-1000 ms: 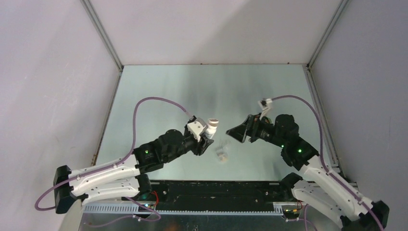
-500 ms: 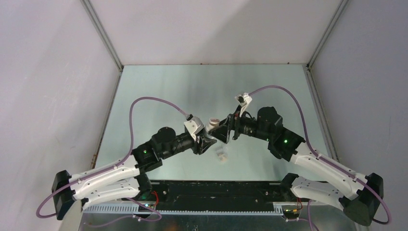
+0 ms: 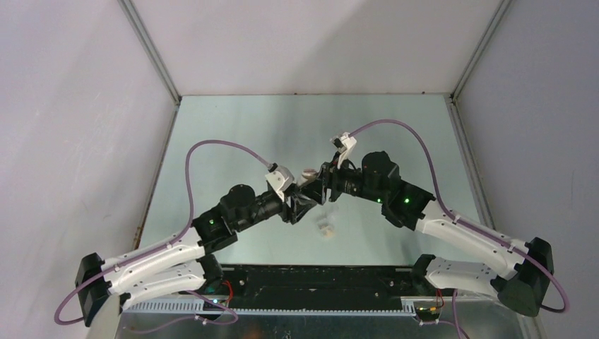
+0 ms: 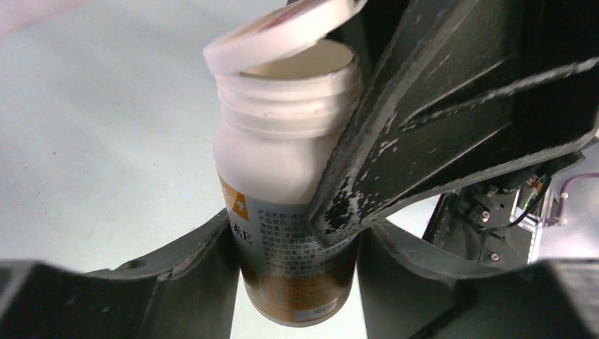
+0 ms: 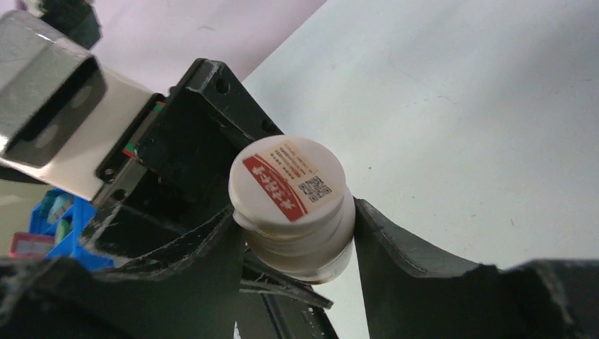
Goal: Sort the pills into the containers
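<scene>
- I found the left gripper (image 4: 291, 247) clamped on the lower body of a white bottle (image 4: 275, 162).
- The right gripper (image 5: 295, 226) had its jaws flanking the bottle's neck under the tilted cap (image 5: 286, 176) — I could not tell whether they gripped.
- The pill box (image 3: 325, 227) lay on the table (image 3: 233, 134) at 5 o'clock from the meeting grippers — apart from both.

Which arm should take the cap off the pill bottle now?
Right. The right gripper has its fingers on either side of the cap, which sits tilted on the neck. The left gripper is clamped on the bottle body and should just hold it.
</scene>
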You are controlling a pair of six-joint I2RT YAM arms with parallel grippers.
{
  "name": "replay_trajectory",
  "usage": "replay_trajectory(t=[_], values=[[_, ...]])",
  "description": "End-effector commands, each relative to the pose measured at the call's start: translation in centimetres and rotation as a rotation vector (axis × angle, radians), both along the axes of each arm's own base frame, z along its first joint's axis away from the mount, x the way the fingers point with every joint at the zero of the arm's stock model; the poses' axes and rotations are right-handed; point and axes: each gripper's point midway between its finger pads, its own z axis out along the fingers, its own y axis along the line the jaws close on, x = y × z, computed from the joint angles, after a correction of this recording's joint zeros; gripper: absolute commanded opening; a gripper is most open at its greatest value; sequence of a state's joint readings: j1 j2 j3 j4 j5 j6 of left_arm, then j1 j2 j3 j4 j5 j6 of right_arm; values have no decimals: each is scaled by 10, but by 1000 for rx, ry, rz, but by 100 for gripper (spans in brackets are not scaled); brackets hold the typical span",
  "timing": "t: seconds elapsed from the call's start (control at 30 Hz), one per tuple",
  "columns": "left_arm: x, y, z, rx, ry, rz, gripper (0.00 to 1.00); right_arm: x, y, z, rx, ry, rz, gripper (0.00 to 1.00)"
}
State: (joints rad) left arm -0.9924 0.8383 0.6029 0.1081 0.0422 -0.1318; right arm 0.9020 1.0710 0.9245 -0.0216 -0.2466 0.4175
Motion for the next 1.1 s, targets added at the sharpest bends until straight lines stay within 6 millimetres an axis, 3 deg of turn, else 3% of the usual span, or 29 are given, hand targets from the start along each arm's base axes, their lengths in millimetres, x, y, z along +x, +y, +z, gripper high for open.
replay_trajectory(t=[0.0,0.07,0.23,0.37,0.53,0.67,0.87,1.07], values=[[12,9,25,-108,-32,97,81,21,3,12,2,-58,-89,33],[21,17,16,-93,-14,164,97,32,2,14,6,-89,-142,33],[37,50,-22,-51,112,363,99,74,-8,4,-68,-185,-328,34],[39,77,-35,-152,229,489,99,94,-1,-13,-96,-281,-369,35],[39,113,-44,-251,363,661,97,89,29,-63,-136,-302,-245,38],[41,124,-45,-316,454,708,87,82,54,-108,-194,-284,-170,38],[48,122,-49,-343,537,701,77,68,73,-149,-225,-258,-113,38],[54,116,-56,-359,588,685,72,58,76,-177,-260,-245,-86,44]])
